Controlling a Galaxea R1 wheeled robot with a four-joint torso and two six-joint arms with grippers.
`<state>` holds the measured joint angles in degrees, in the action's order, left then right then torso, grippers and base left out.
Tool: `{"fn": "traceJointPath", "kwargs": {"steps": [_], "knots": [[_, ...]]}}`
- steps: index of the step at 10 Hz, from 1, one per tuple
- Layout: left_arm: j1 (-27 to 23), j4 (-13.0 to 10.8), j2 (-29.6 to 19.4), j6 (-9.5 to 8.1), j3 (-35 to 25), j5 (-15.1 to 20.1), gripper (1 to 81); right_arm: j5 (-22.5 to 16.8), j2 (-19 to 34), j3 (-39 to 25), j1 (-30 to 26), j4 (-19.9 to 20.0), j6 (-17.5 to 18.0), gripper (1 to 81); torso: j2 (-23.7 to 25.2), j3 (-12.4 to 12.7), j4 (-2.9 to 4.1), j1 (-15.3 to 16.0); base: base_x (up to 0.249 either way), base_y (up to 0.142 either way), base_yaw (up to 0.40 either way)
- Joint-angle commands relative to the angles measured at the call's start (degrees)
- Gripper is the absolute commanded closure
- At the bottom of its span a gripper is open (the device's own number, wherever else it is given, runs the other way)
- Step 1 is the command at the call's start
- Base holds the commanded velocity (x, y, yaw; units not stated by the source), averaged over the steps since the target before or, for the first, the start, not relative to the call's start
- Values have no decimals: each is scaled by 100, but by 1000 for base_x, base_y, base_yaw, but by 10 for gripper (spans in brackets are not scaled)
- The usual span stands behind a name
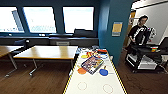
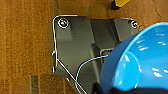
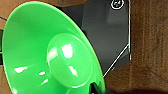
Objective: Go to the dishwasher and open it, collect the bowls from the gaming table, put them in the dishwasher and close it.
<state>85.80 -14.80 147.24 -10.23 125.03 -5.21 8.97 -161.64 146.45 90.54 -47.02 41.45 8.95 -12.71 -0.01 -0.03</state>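
Carrying two bowls: left claw (image 2: 105,87) pinching the blue bowl (image 2: 140,57), right claw (image 3: 97,89) pinching the green bowl (image 3: 50,50). I judge loading and closing remain; colourful game things sit on the surface (image 1: 95,86).

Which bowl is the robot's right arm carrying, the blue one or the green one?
The lime-green bowl. It sits large and close in the right wrist view, above the wood floor. The blue bowl is at the left wrist instead.

One deep blue bowl (image 2: 140,60), one lime-green bowl (image 3: 50,50), two wood-topped tables (image 1: 47,52), one person (image 1: 138,31)
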Motion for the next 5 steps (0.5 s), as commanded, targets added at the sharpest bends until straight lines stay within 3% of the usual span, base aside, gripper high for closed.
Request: {"fn": "traceJointPath", "kwargs": {"steps": [1,5], "knots": [[-208,-76,-168,47,-13,222,811,-124,-47,190,-189,-123,-14,811,0,0,0,3,0,0,0],[-208,-85,-124,47,-13,222,811,-124,-73,252,-180,-141,-14,811,-2,0,0,6,-84,0,0]]}}
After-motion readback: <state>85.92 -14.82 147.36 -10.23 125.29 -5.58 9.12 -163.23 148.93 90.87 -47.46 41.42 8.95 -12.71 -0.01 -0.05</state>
